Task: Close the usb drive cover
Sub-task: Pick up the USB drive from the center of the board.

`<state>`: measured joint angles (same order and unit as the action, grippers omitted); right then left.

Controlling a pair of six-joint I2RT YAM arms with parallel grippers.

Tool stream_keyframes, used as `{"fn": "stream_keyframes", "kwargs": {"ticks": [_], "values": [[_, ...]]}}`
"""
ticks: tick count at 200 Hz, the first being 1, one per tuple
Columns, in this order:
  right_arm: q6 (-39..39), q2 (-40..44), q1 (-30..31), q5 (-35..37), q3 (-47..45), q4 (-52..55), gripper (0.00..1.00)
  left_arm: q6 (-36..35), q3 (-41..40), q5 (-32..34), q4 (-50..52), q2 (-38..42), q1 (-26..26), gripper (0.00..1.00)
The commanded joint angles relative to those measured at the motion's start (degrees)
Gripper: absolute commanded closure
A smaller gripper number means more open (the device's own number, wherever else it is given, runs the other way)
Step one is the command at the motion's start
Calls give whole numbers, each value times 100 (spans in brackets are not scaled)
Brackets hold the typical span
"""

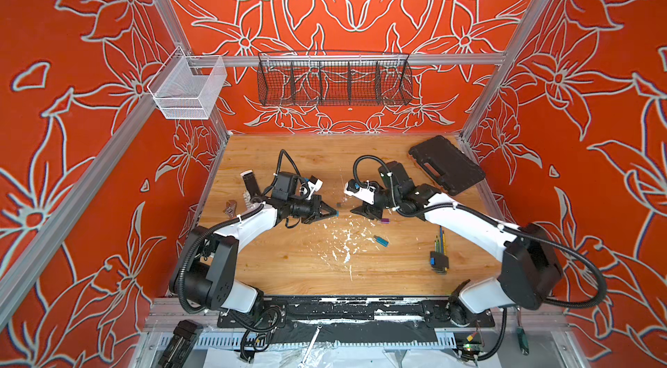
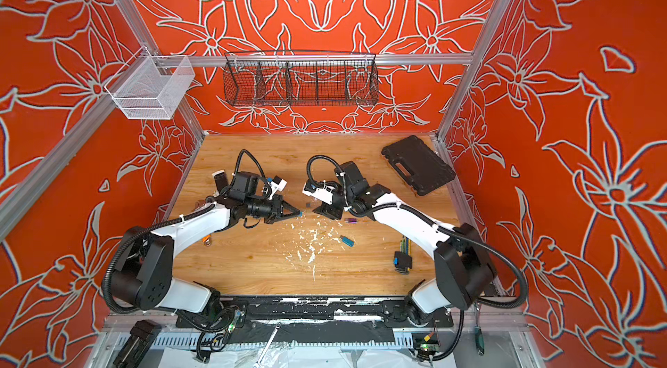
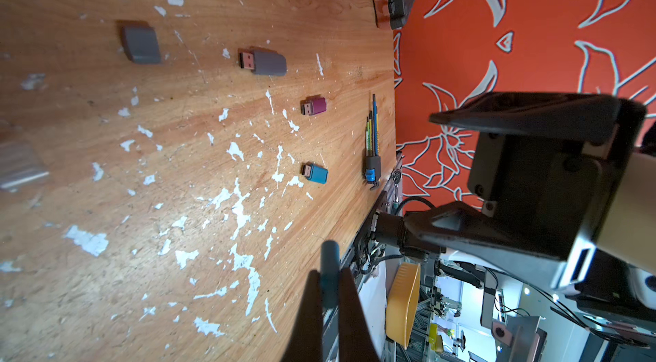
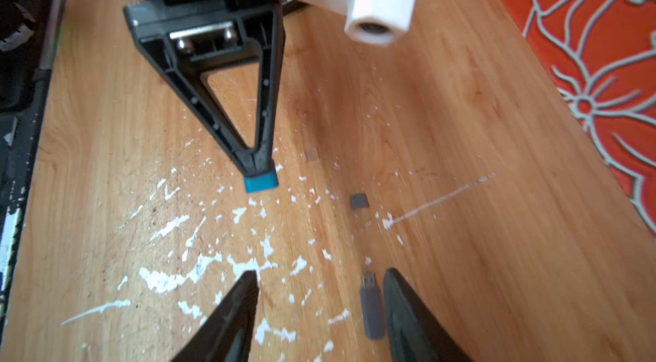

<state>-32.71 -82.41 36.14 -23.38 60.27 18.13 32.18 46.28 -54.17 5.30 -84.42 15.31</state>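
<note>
Blue cover (image 4: 261, 182) sits clamped in left pincer (image 4: 258, 166); right pincer (image 4: 321, 273) parted, grey usb drive (image 4: 372, 310) between its jaws.

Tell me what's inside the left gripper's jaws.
A blue cap, pinched at the tips of the shut left gripper. Only its end sticks out; the rest is covered by the fingers.

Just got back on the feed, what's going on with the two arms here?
The left gripper is shut on a blue USB cap. The right gripper is open, with a grey USB drive, plug bare, just inside one finger and not gripped. On the wooden table the blue USB drive and the magenta USB drive lie uncapped, and a grey cap lies loose. No cover is on yet.
</note>
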Motion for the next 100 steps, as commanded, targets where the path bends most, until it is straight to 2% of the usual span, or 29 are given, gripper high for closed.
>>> {"fn": "stream_keyframes", "kwargs": {"ticks": [1, 27, 60, 83, 100], "values": [[256, 229, -25, 1029, -254, 1358, 43, -246, 217, 43, 168, -195, 25, 100], [1057, 564, -28, 1633, -430, 2277, 45, -392, 453, 93, 311, -326, 17, 100], [2081, 858, -27, 1582, -807, 2481, 45, -486, 732, 100, 413, -474, 6, 100], [2307, 818, 25, 1577, -924, 2321, 47, -587, 927, 101, 581, -574, 0, 100], [2440, 614, 25, 1865, -765, 2429, 48, -632, 1014, 108, 686, -584, -2, 100]]}}
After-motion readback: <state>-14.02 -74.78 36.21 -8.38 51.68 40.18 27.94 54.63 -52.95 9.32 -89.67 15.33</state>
